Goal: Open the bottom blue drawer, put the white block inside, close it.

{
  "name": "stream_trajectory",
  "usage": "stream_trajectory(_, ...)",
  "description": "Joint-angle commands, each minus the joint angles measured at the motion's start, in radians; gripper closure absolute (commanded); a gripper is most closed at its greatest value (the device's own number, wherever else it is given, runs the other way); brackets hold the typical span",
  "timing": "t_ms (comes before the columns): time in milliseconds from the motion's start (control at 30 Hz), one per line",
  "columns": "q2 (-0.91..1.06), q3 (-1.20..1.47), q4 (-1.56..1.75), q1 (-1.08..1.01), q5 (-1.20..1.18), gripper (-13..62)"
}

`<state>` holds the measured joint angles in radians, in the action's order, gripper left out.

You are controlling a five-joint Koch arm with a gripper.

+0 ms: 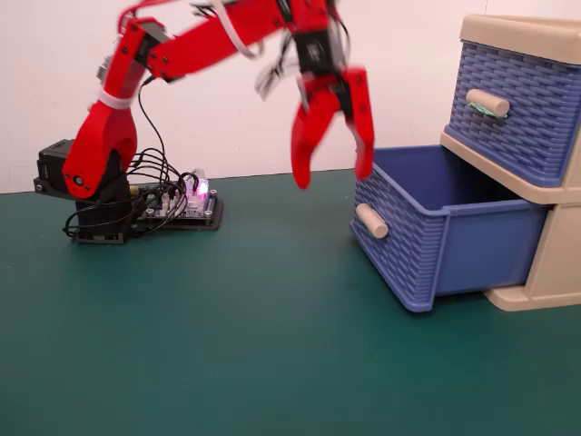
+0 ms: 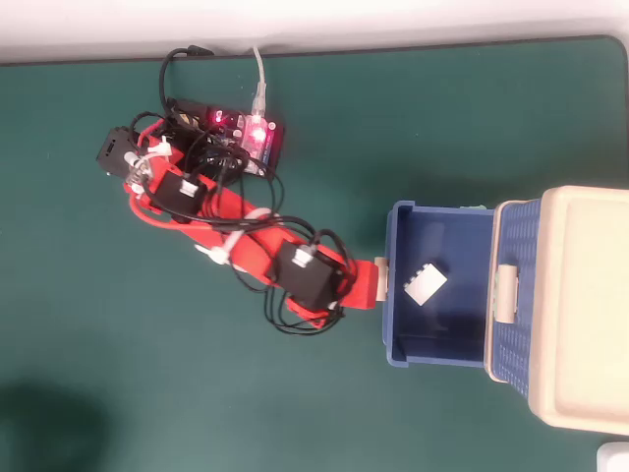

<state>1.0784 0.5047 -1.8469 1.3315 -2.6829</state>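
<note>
1. Pincer [image 1: 333,180]: red, hanging tips-down above the green counter [image 1: 227,345], just outside the front of the open drawer. Jaws spread wide; nothing between them.
2. White block [image 2: 426,285]: lying on the floor of the bottom blue drawer [image 1: 427,250], roughly mid-floor in the overhead view, clear of the walls. Hidden by the drawer wall in the fixed view.
3. Bottom blue drawer: pulled well out of its beige frame [image 1: 545,272]; beige handle [image 1: 370,221] faces the arm. Judged status: placing done, closing not yet done.
4. Upper drawer [image 1: 522,100]: shut, handle with a green smear; overhangs the back of the open one.
5. Arm base and circuit board [image 1: 186,204]: at the back of the counter, well apart from the drawers.
6. Risk, pushing off-centre: a shove on one corner of the front could skew the drawer in its runners and jam it half-shut.
7. Risk, light cabinet: the frame looks unanchored; a hard push may slide the whole unit along the counter instead of closing it.
8. Risk, spread jaws: an open tip could hook the handle or drop over the front rim.
9. Risk, abrupt close: the loose block may skid; minor, as it stays inside.
</note>
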Motion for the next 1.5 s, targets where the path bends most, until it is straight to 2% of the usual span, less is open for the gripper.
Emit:
stream_trajectory(0, -0.005, -0.038, 0.040, 0.014, 0.003, 15.3)
stream_trajectory(400, -0.140, -0.103, 0.379, 0.100, 0.000, 15.2)
stream_trajectory(767, -0.319, -0.255, 0.838, 0.207, -0.003, 15.2)
stream_trajectory(900, -0.316, -0.264, 0.828, 0.199, -0.003, 14.9)
stream_trajectory(1033, -0.117, -0.261, 0.558, 0.164, -0.003, 15.0)
stream_trajectory(1200, 0.268, -0.261, 0.018, 0.017, 0.003, 15.3)
stream_trajectory(1300, 0.430, -0.241, -0.104, -0.112, 0.017, 15.2)
stream_trajectory(1400, 0.560, -0.078, -0.127, -0.299, 0.146, 15.3)
stream_trajectory(1467, 0.650, 0.153, -0.123, -0.416, 0.319, 15.3)
